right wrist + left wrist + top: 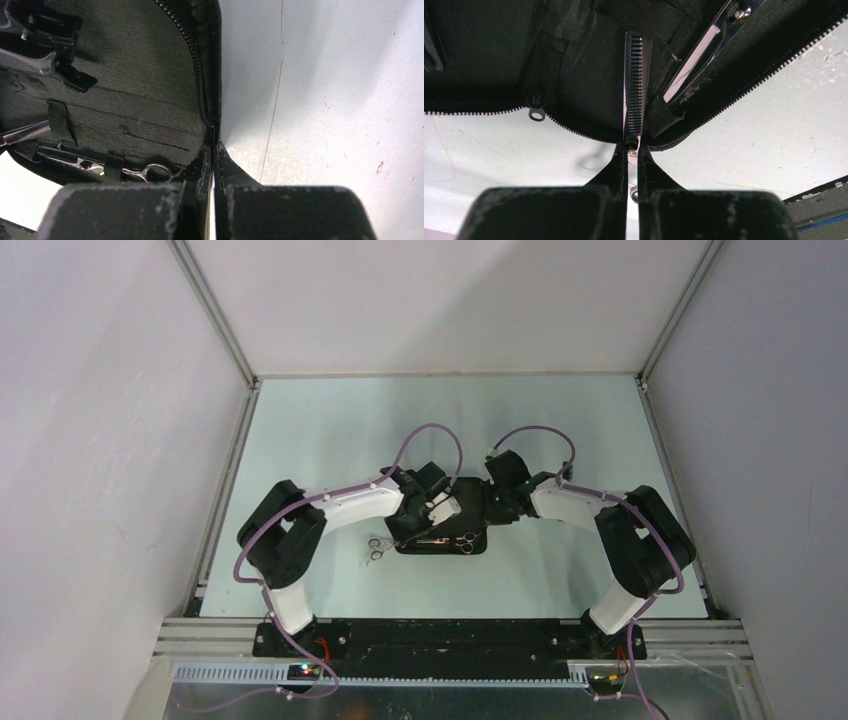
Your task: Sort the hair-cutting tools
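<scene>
The black zip case (440, 543) lies open mid-table. My left gripper (632, 150) is shut on the thinning scissors (635, 80) at their pivot. The toothed blade points into the case and the ring handles (376, 548) stick out past its left edge. A second pair of scissors (704, 50) sits under an elastic strap inside the case, its ring handle (150, 172) near the right end. My right gripper (213, 150) is shut on the case's zip rim (202, 100) at the right edge. No comb or clips show.
A metal zip pull (537, 114) hangs at the case's near rim. The pale table (330, 430) is walled by metal rails at left, right and back. Both arms reach to the case, with the left gripper (40, 35) at its left end and the right gripper at its right edge.
</scene>
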{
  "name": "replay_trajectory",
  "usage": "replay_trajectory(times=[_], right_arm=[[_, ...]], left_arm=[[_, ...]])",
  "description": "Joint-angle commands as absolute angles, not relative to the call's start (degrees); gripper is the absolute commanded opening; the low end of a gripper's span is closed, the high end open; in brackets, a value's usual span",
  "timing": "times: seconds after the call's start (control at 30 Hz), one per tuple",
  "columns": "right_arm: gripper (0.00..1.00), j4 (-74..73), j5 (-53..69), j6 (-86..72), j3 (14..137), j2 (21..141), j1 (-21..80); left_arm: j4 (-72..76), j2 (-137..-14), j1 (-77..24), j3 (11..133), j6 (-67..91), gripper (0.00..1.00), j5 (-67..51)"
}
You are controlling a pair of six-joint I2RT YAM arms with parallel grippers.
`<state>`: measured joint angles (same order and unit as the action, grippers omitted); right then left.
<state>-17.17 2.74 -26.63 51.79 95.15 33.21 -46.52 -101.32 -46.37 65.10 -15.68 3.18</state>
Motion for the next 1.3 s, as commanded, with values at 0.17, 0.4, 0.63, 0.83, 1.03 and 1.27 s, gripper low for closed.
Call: replay_trajectory(times=[0.17, 0.4, 0.63, 0.83, 1.03, 1.27], right_arm=[[0.00, -13.79, 5.29, -23.71, 52.03, 96.52, 36.41], [0.00, -9.90, 8.20, -22.76, 50.33, 95.32, 36.30], [0.00, -3.42, 14.54, -22.69, 46.02, 93.50, 32.74], [0.00, -0.77, 17.05, -20.98, 43.94, 93.68, 31.56], [0.00, -0.85, 17.53, -19.87, 43.84, 94.04, 31.53], [0.00, 0.26, 18.30, -19.40, 43.68, 94.07, 31.89]], left_arm=[[-48.59, -104.83, -47.69, 71.29, -19.78, 0.00, 1.86], [-45.62, -104.81, -50.23, 72.52, -23.63, 0.00, 1.47], [-39.31, -102.19, -50.47, 67.03, -24.87, 0.00, 2.05], [-31.07, -98.79, -50.24, 62.04, -24.88, 0.00, 3.08], [-28.18, -95.94, -48.25, 57.67, -25.42, 0.00, 3.55], [-29.91, -97.95, -49.06, 62.52, -25.93, 0.00, 1.00]])
